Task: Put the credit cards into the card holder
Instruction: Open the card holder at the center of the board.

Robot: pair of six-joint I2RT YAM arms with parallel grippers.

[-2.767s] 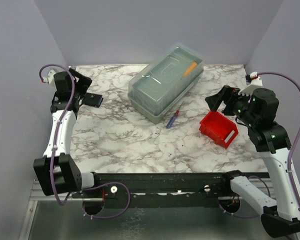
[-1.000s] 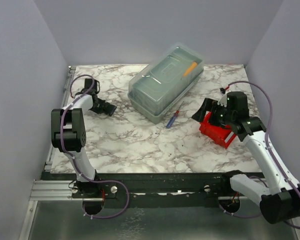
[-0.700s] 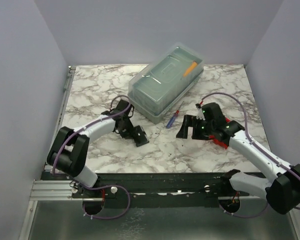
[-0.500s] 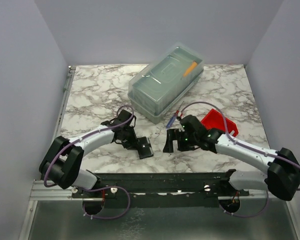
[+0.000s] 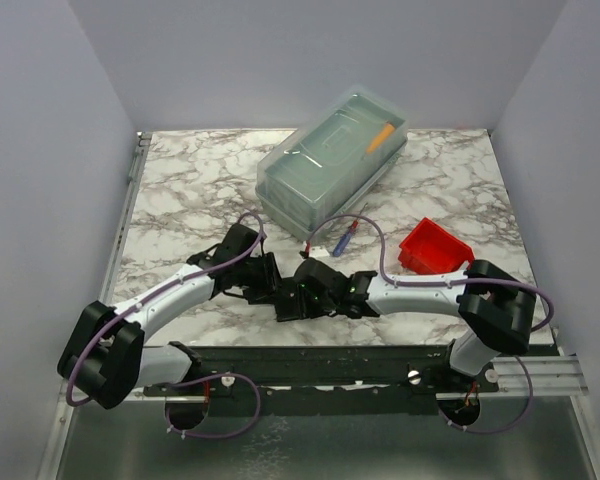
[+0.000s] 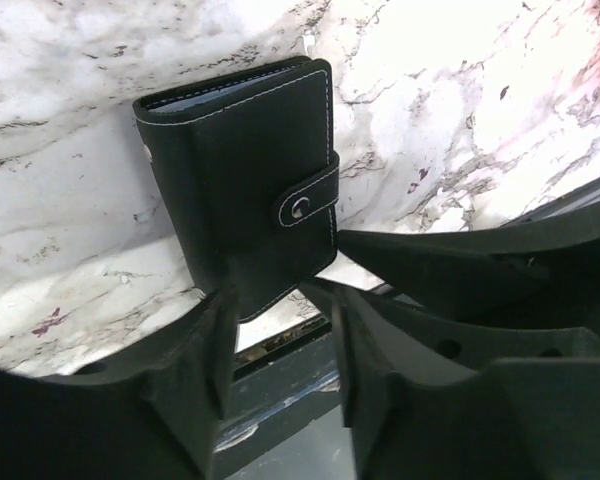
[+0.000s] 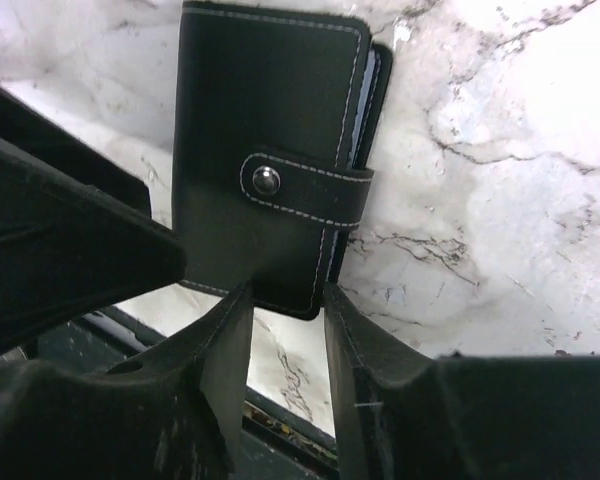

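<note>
"Left wrist view, nearest the action: the small black stitched fold-over card holder (image 6: 235, 170) stands upright between the claws, over the white-and-grey marbled tabletop (image 6: 460, 100), hard by the near edge, its near end right at the left claw (image 6: 278, 305). Those fingers stand apart, with the tabletop edge showing between them and nothing clamped that I can see."

"Right wrist camera has the same holder from the other side. There the right claw (image 7: 285, 297) sits at its near corner, fingers only a little apart. Whether they're nipping that corner, I can't tell. Why park it there, do you think?"

"My read: it's the middle ground, where both arms reach, so one claw can hold it while the other works. And look, the strap (image 7: 315, 195) with its round metal snap (image 7: 267, 180) is fastened across the front. It has to come open before any card goes in."

"Early days, then. Where are the credit cards?"

"Can't pick out a loose one in any view. There's a thin bluish edge inside the holder's open side, too slim to call. Further back, from overhead: the blue-and-red pen (image 5: 344, 238) lies just in front of the big clear lidded plastic box (image 5: 332, 160), and the red plastic bin (image 5: 435, 250) sits off to the right, well apart from the holder."

"Risk?"

"That close to the edge, a clumsy nudge could knock it off, I'd say."
</note>
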